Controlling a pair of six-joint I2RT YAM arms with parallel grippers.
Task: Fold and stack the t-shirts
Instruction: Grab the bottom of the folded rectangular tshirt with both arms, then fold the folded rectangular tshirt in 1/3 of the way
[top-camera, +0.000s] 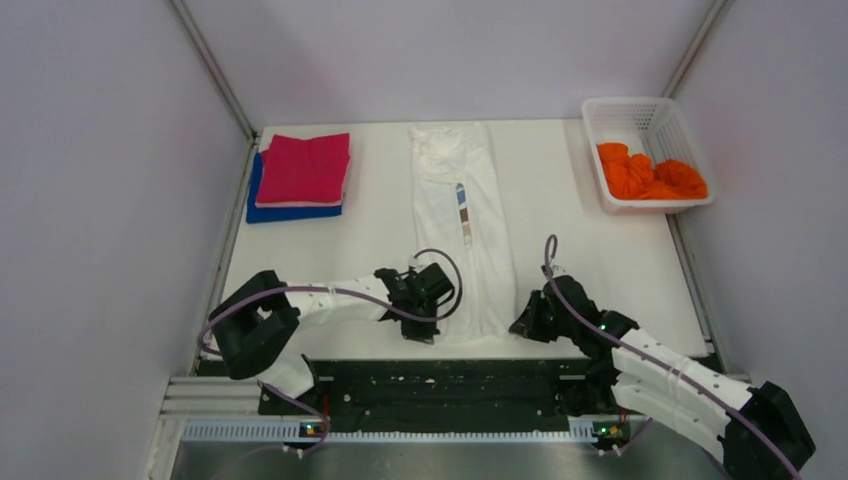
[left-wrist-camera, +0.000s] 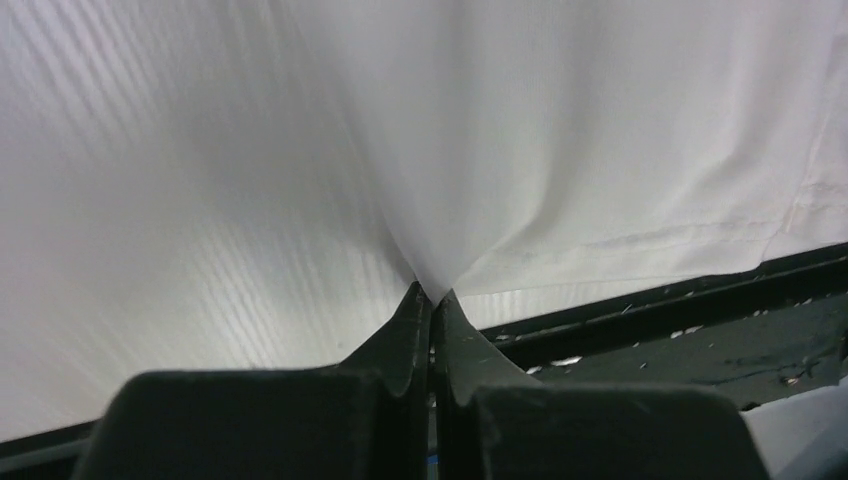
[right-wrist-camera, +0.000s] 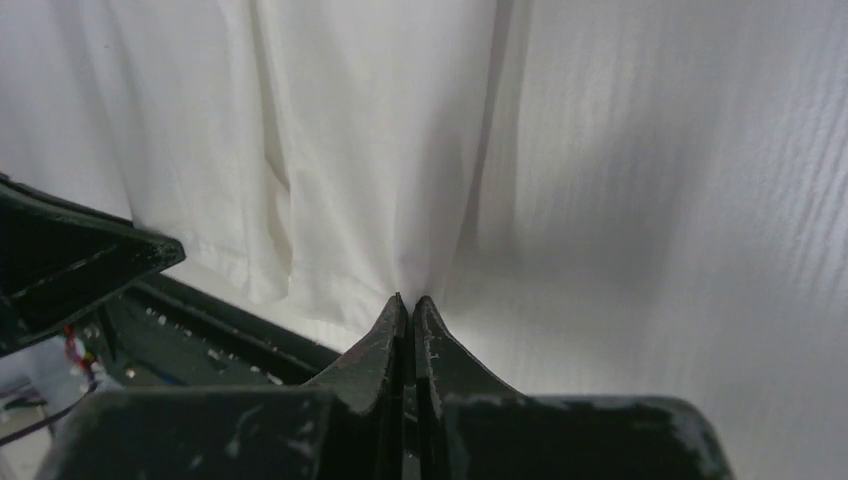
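A white t-shirt (top-camera: 463, 225) with a small blue-and-brown print lies as a long narrow strip down the middle of the table. My left gripper (top-camera: 443, 318) is shut on its near left hem corner, with cloth (left-wrist-camera: 560, 150) pinched at the fingertips. My right gripper (top-camera: 521, 322) is shut on the near right hem corner, with cloth (right-wrist-camera: 380, 150) puckered at the tips. A folded magenta t-shirt (top-camera: 304, 168) lies on a folded blue t-shirt (top-camera: 290, 212) at the far left. An orange t-shirt (top-camera: 650, 176) is crumpled in the basket.
A white plastic lattice basket (top-camera: 620, 112) stands at the far right. The table's dark front rail (top-camera: 440, 375) runs just below both grippers. White walls close in the left, right and far sides.
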